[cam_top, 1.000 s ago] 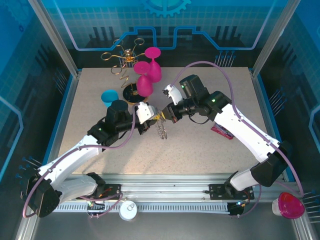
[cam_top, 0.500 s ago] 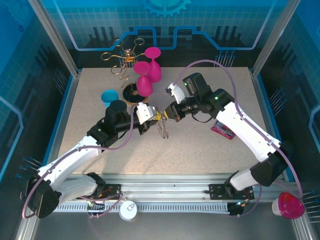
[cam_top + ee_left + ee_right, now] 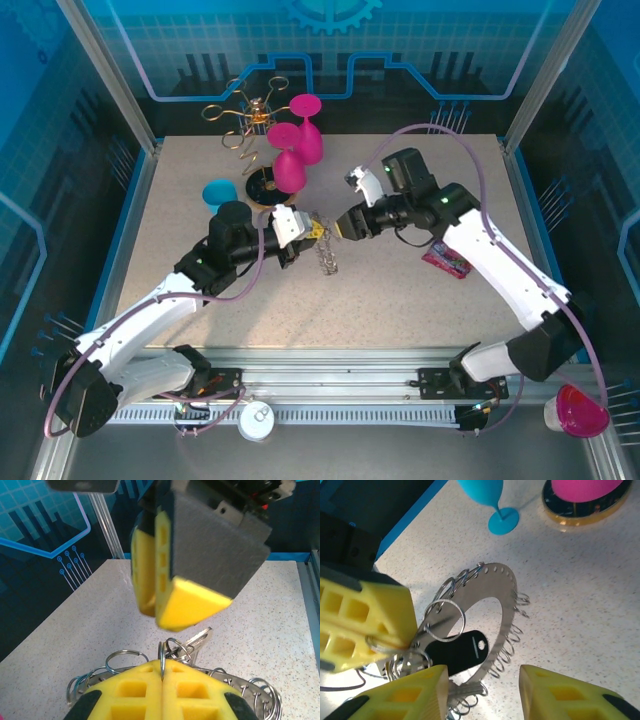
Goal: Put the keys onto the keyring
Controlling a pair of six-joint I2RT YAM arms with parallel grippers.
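1. Speckled beige desk (image 3: 400,300) inside an enclosure of blue panels, with both arms reaching to its middle.
2. At the back left stands a cyan goblet (image 3: 220,192). Just right of it is a gold wire rack (image 3: 243,125) with magenta goblets (image 3: 293,160) against it.
3. The left gripper (image 3: 310,232) is left of centre, its yellow jaws pressed together on a thin silvery link at the keyring's rim. The left wrist view shows that link nipped upright between the pads.
4. The keyring (image 3: 502,605) hangs tilted from those jaws, between the two grippers, with small wire links fringing its rim. From above it appears edge-on (image 3: 325,258), and I cannot tell whether its lower edge touches the desk.
5. The keys (image 3: 457,652) lie across the keyring's opening, close to the left jaws, with the black head uppermost. A silvery blade (image 3: 197,640) shows just beyond the gripped link.
6. The right gripper (image 3: 345,226) faces the left one from the right, near it but apart. Its jaws are partly open and hold nothing (image 3: 482,680).
7. A pink packet (image 3: 445,260) lies on the desk under the right arm.
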